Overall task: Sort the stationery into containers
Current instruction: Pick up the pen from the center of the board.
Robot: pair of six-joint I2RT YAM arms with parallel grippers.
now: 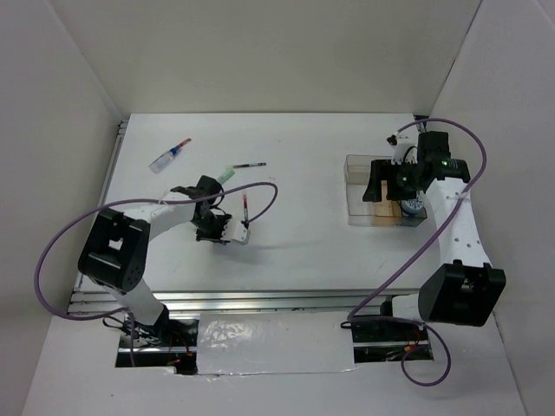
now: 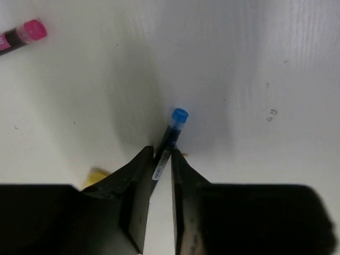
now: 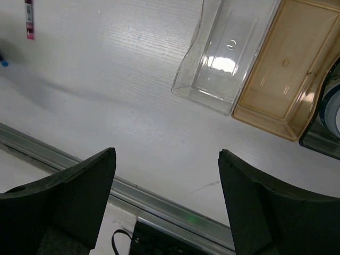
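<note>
My left gripper [image 2: 162,154] is shut on a thin dark pen with a blue cap [image 2: 173,130], low over the table; in the top view the gripper [image 1: 221,230] is left of centre. A red pen [image 1: 246,211] lies beside it; its pink end shows in the left wrist view [image 2: 21,36]. A yellow piece [image 2: 95,176] peeks from behind the left finger. A clear blue-tipped tube [image 1: 169,156] and a green marker with a black pen [image 1: 238,168] lie farther back. My right gripper [image 3: 167,154] is open and empty, above the near-left side of the clear compartment box [image 1: 362,208], which holds a blue-white roll [image 1: 414,206].
In the right wrist view the box shows a clear compartment [image 3: 223,58] and a tan-floored one [image 3: 287,79], with the roll [image 3: 332,106] at the right edge. A metal rail [image 3: 159,199] runs along the table's near edge. White walls enclose the table.
</note>
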